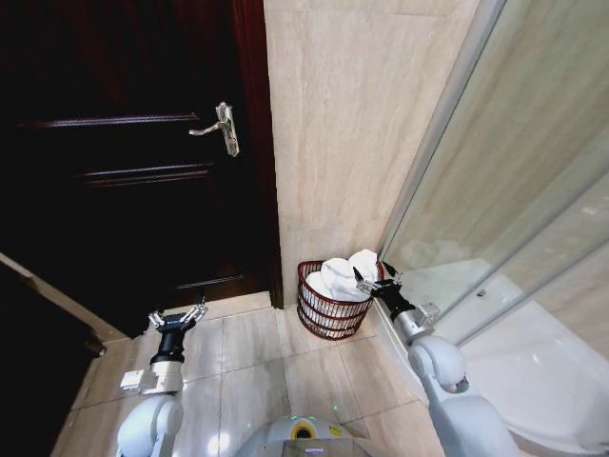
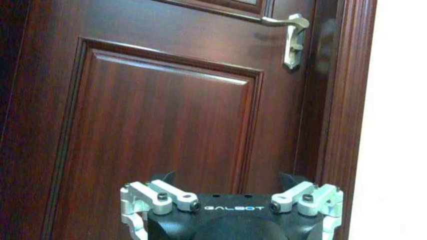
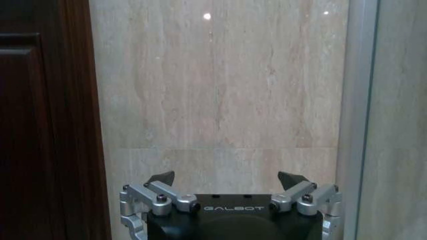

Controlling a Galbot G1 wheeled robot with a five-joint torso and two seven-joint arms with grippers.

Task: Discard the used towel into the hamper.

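Observation:
The hamper (image 1: 322, 314), a dark reddish wire basket, stands on the tiled floor in the corner between the door frame and the glass partition. White towel (image 1: 340, 274) is bunched inside it, rising above the rim. My right gripper (image 1: 372, 273) hovers at the hamper's right rim beside the towel, open and empty. In the right wrist view the right gripper (image 3: 227, 178) faces the marble wall with nothing between its fingers. My left gripper (image 1: 177, 313) is held open over the floor to the left, and in the left wrist view the left gripper (image 2: 227, 178) points at the door.
A dark wooden door (image 1: 124, 190) with a silver lever handle (image 1: 221, 127) is shut on the left. A beige marble wall (image 1: 352, 124) rises behind the hamper. The glass shower partition (image 1: 504, 190) and white shower tray (image 1: 533, 352) bound the right side. Open floor tiles (image 1: 257, 362) lie ahead.

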